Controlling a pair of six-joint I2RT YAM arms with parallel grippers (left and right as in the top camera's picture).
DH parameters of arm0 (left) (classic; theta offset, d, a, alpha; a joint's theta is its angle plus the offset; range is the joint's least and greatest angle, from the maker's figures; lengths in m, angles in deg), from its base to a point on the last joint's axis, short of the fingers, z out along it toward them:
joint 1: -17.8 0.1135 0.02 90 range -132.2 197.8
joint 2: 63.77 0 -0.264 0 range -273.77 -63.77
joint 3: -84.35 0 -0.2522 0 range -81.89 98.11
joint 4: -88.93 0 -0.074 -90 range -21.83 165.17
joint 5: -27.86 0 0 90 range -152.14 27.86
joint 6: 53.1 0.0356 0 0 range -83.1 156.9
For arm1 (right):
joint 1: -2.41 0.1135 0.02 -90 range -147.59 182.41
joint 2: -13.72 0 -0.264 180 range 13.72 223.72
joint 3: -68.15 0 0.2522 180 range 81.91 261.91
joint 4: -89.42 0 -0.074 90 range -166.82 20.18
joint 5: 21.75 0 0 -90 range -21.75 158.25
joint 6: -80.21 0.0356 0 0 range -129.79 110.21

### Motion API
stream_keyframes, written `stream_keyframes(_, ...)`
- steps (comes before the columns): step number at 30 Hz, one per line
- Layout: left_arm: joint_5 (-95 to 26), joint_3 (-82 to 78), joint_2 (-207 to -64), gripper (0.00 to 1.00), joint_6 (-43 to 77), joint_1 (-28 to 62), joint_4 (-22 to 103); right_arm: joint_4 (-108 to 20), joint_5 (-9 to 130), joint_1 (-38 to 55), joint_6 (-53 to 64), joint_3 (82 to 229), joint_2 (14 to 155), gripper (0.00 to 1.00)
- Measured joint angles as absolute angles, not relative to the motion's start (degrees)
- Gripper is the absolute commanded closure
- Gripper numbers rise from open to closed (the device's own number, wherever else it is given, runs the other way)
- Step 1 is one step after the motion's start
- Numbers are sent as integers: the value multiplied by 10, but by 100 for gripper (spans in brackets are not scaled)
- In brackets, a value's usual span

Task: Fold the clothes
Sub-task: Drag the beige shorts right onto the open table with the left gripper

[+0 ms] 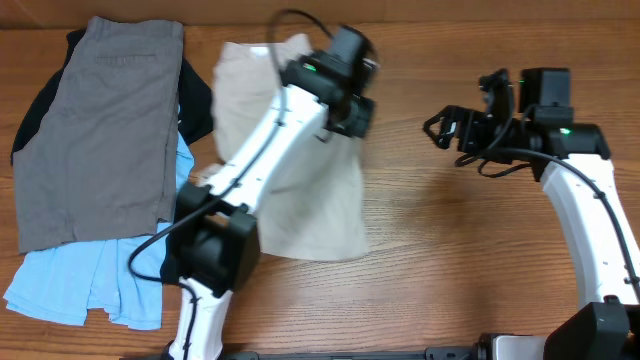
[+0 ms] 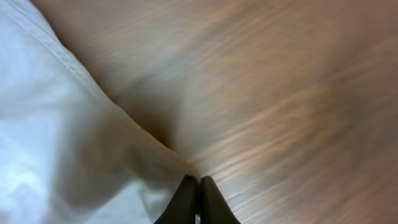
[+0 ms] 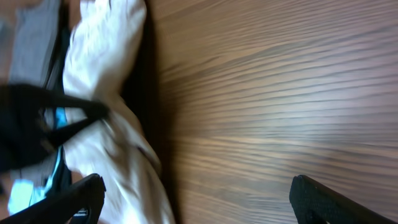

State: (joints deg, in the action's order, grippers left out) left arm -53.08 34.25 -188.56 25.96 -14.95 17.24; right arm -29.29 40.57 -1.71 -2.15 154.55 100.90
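The beige khaki shorts lie in the middle of the table, with their upper right part raised under my left gripper. In the left wrist view the black fingers are pressed together, and a hem of the pale cloth runs into their tips. My right gripper hovers to the right of the shorts over bare wood, with its jaws wide apart and nothing between them. In the right wrist view my right gripper stands just right of the beige cloth.
Grey shorts lie at the far left on top of a black garment. Light-blue shorts stick out below them. The left arm crosses over the beige shorts. Wooden table shows to the right.
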Motion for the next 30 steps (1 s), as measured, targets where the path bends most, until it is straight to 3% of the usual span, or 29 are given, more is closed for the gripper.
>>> stream_keyframes(11, -490, 342, -1925, 96, 222, -237, 253, -295, 320, -204, -7, 1562, 1009, 1)
stream_keyframes(18, -427, 342, -1925, 93, 213, -261, 294, -297, 292, -241, -6, 1563, 1009, 1)
stream_keyframes(19, -418, 342, -1925, 76, 211, -264, 295, -298, 291, -242, -6, 1563, 1009, 0)
stream_keyframes(21, -403, 342, -1925, 18, 208, -266, 297, -304, 290, -242, -6, 1563, 1009, 0)
stream_keyframes(22, -398, 343, -1925, 0, 207, -266, 297, -305, 290, -242, -6, 1563, 1009, 0)
stream_keyframes(30, -376, 413, -1926, 0, 205, -217, 192, -313, 285, -242, -7, 1563, 1009, 0)
